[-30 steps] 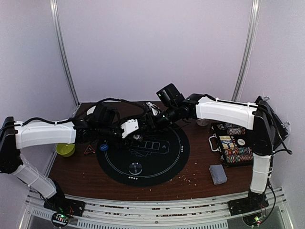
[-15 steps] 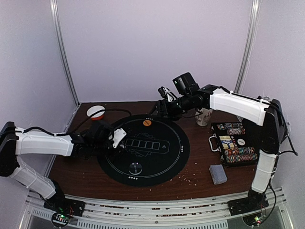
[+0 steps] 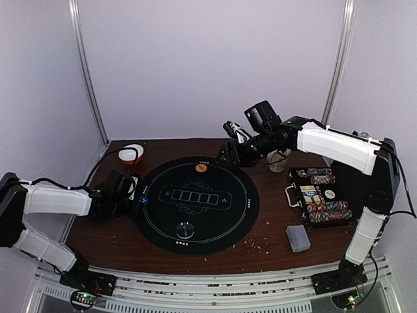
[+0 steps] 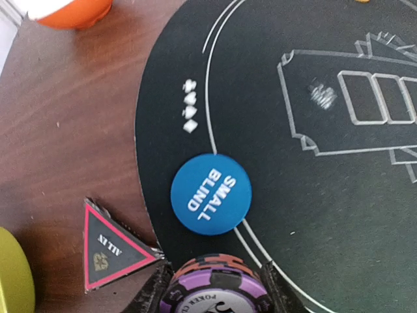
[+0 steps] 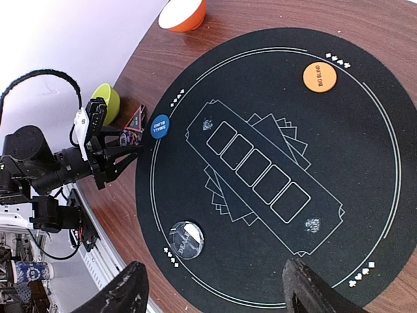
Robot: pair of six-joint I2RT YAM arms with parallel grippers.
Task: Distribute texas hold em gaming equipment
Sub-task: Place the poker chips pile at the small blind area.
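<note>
Neighbouring blue disc (image 4: 211,193): red triangle (image 4: 111,244), chips (image 4: 215,290).

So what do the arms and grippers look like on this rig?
Both arms pair white shell segments with black joints, the left arm and the right arm alike. Black cables run along each. The left gripper is black with a white plate; the right gripper is black, with a boxy black camera at its wrist.
</note>
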